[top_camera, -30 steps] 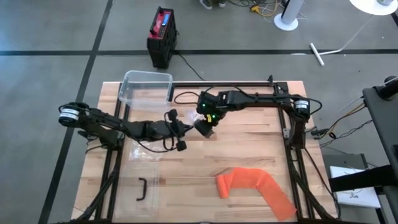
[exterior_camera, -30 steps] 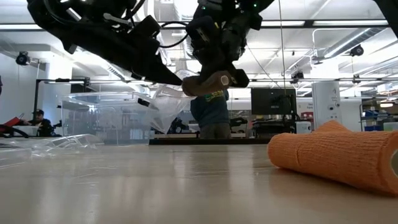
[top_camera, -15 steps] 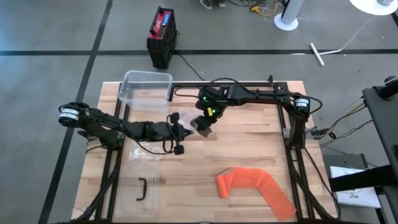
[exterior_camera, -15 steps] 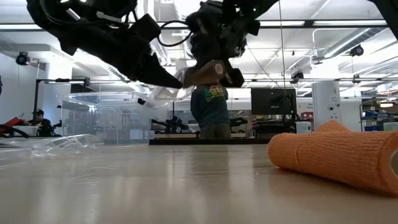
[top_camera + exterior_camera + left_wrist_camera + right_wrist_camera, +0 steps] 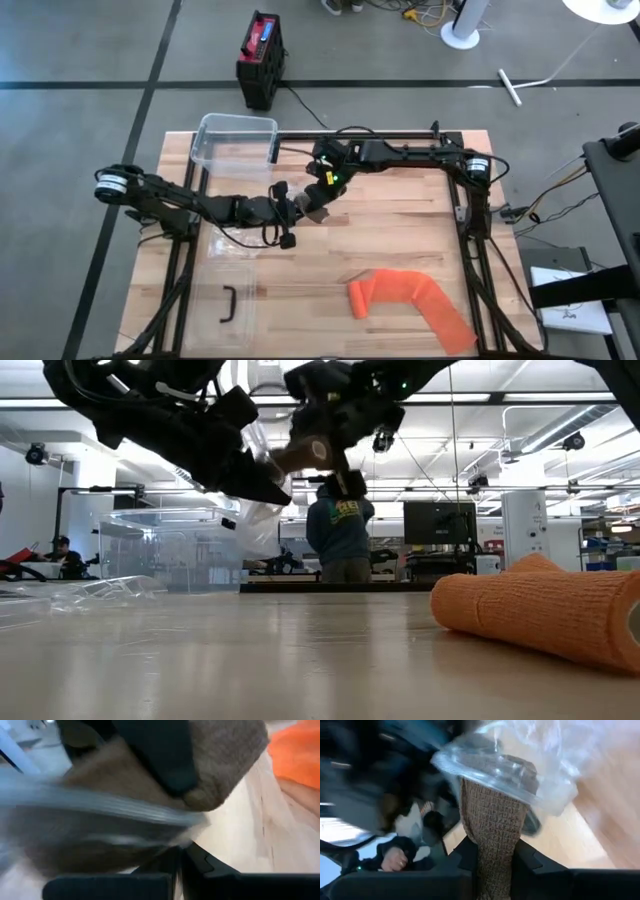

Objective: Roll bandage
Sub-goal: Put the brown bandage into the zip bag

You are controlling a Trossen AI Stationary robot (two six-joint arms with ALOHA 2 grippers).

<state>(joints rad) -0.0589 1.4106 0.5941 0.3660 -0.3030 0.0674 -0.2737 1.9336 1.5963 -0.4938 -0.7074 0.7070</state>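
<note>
My right gripper point(image 5: 318, 200) is shut on a brown rolled bandage point(image 5: 305, 455), held above the table's middle. The roll's far end sits in the mouth of a clear plastic bag point(image 5: 520, 765). My left gripper point(image 5: 285, 208), just left of it, is shut on that bag point(image 5: 262, 510), which hangs below it clear of the table. The roll also shows in the left wrist view point(image 5: 220, 765). An orange bandage point(image 5: 410, 300), rolled at one end, lies flat on the table at the near right and shows in the low view point(image 5: 540, 610). My left gripper pinches the clear bag's upper edge point(image 5: 150, 815) between its two fingers, coming slanting down from the table's left. The bag hangs slack below it, clear of the table. My right gripper pinches the brown roll's near end point(image 5: 492, 870) between its two fingers, which lie along the roll. It comes slanting down from the far right. The roll is lifted clear, its other end point(image 5: 495, 795) under the bag's plastic.
A clear plastic box point(image 5: 237, 140) stands at the far left corner. A clear lid with a black handle point(image 5: 228, 300) lies at the near left. A person point(image 5: 340, 540) stands beyond the table's far edge.
My right gripper has gone up and toward the table's left with the brown roll, closing on my left gripper. The roll's free end has gone from beside the bag into its mouth. The bag stays held in place.
</note>
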